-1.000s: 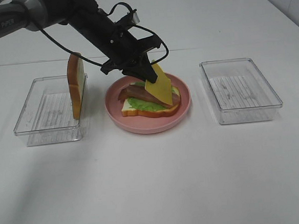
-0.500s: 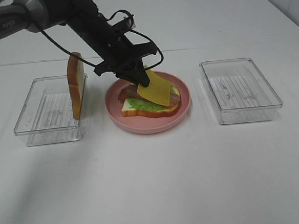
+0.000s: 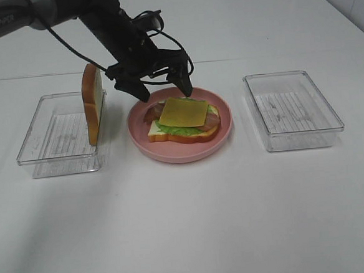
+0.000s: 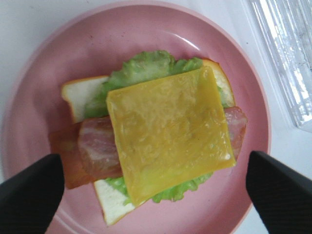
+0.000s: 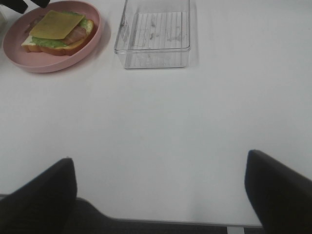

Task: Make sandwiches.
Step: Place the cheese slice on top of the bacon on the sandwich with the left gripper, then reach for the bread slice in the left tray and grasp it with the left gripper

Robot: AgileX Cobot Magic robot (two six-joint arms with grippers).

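The left gripper (image 3: 163,88) hung just above the far side of the pink plate (image 3: 224,128), its two dark fingers (image 4: 30,195) spread wide apart with nothing between them, one to each side of the stacked food below. The right gripper (image 5: 161,195) hovered over bare white table (image 3: 194,223) well away from the plate, its jaws likewise standing wide and empty. Two clear plastic trays flanked the plate: the left tray (image 3: 39,153) held a bread slice (image 3: 93,111) standing on edge against its wall nearest the plate, crust outward, and the right tray (image 3: 292,110) sat apart on the other side. On the plate lay the open sandwich. At its base was a second bread slice (image 4: 78,92) lying flat, white with an orange-brown crust. Over it spread a ruffled green lettuce leaf (image 4: 146,66), poking out on several sides. Reddish-brown bacon (image 4: 97,151) lay across the lettuce, its ends showing on both sides; whether it was one strip or two was hard to make out under the covering. On top lay the yellow cheese square (image 4: 168,131), flat and slightly turned against the bread beneath, touching neither finger.
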